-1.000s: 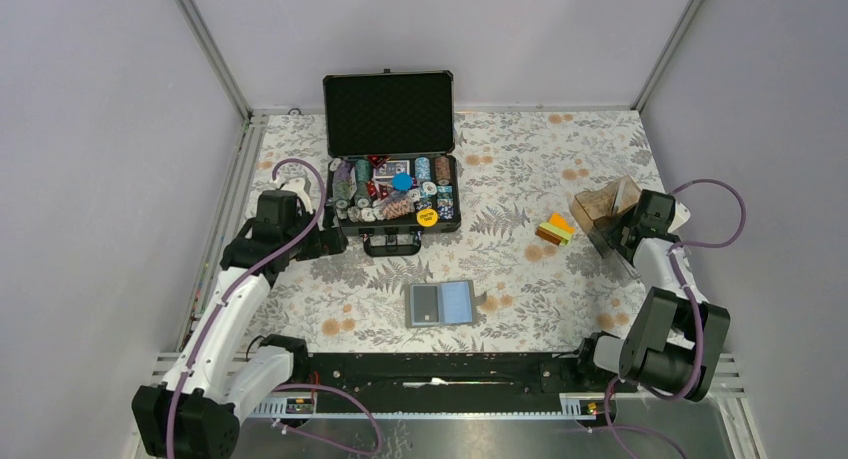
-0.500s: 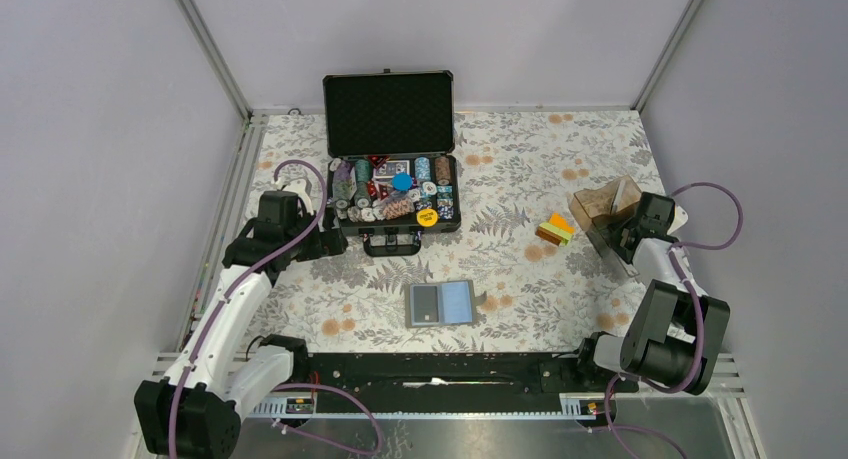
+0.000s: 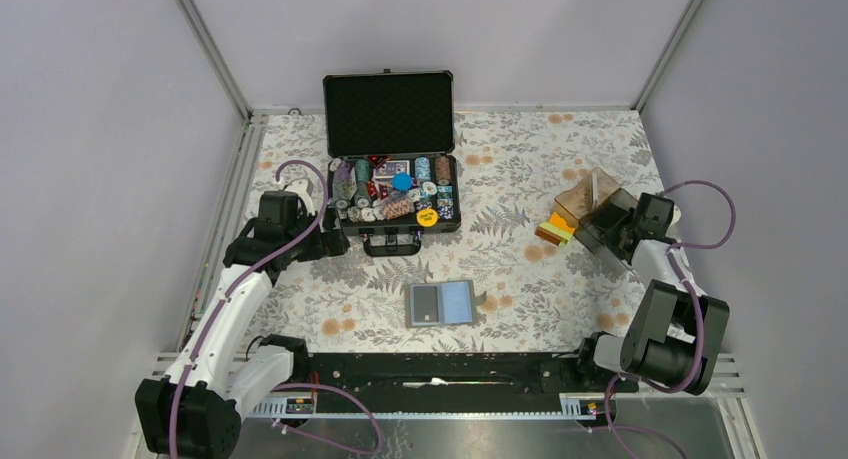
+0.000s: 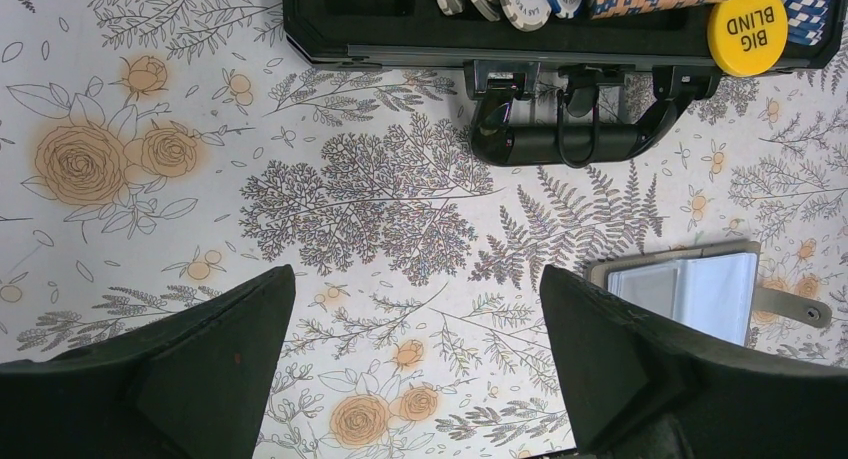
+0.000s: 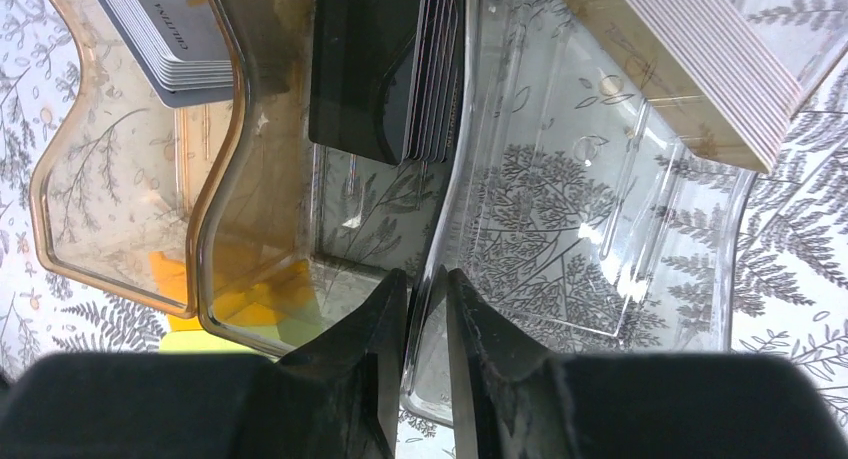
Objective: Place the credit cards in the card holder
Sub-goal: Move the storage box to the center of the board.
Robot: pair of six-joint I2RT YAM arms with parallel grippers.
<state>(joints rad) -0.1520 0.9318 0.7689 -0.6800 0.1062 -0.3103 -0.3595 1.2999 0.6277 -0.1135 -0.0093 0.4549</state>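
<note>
I am watching the right arm folding back on itself at the right edge of the top view, its wrist pointing toward centre frame. The right gripper [image 5: 425, 297] is clenching the thin clear wall of the acrylic box [image 5: 600, 239], a glossy tray with curved walls, brownish at left, with stacks of cards sitting in it. A small orange, yellow and green pile is lying just left of that box. The left arm is stretching up the left side. The left gripper [image 4: 415, 379] is hanging released, its matte black fingers wide apart over the floral cloth [image 4: 370, 209]. The card holder [image 3: 441, 303] is lying open and flat at lower centre, one panel dark, one pale blue.
</note>
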